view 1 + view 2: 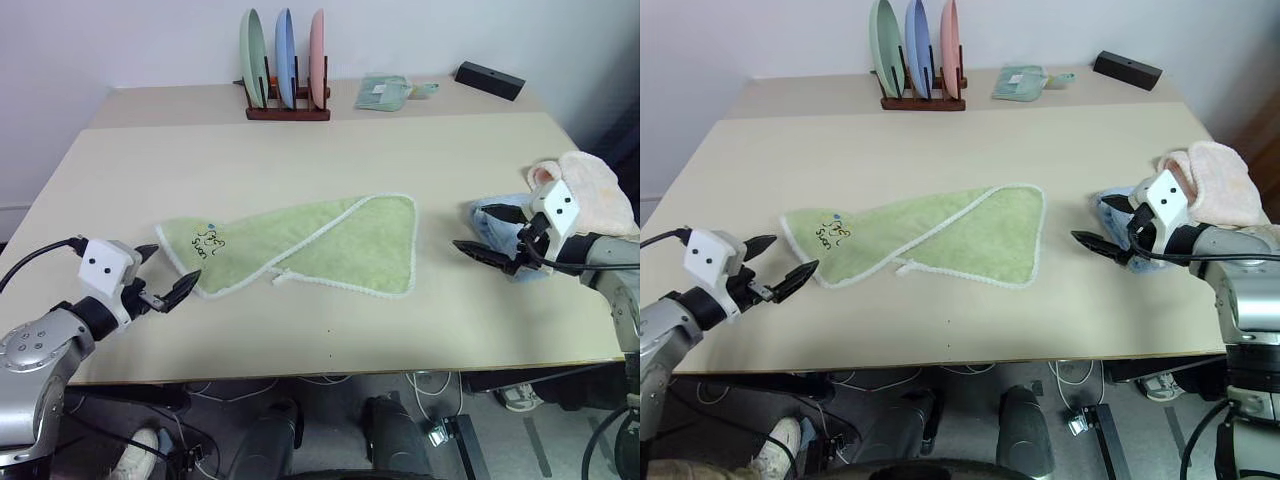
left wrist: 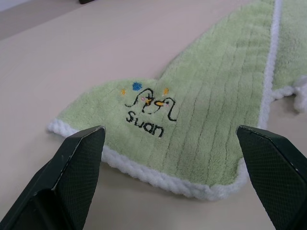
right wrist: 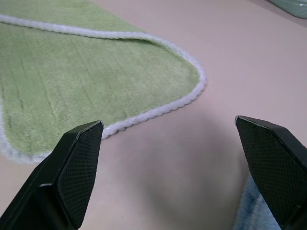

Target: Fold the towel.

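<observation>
With both my left gripper (image 1: 160,275) and right gripper (image 1: 488,235) gaping empty beside the towel (image 1: 320,245), closing low could pinch both layers.

place: lab | cues: bare table (image 1: 300,150), loose floor cables (image 1: 300,382), plain wall (image 1: 120,40)

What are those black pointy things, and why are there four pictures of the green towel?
They are a robot's pinchers. Two pictures come from its head, looking down at a table. The left gripper and right gripper each carry a small camera, which gives the two close-ups. Both grippers are open and hold nothing. The green towel lies partly folded between them, with a little stitched bird near one corner. A blue towel and a pink towel sit by the right gripper. At the back stand three plates in a rack.
</observation>
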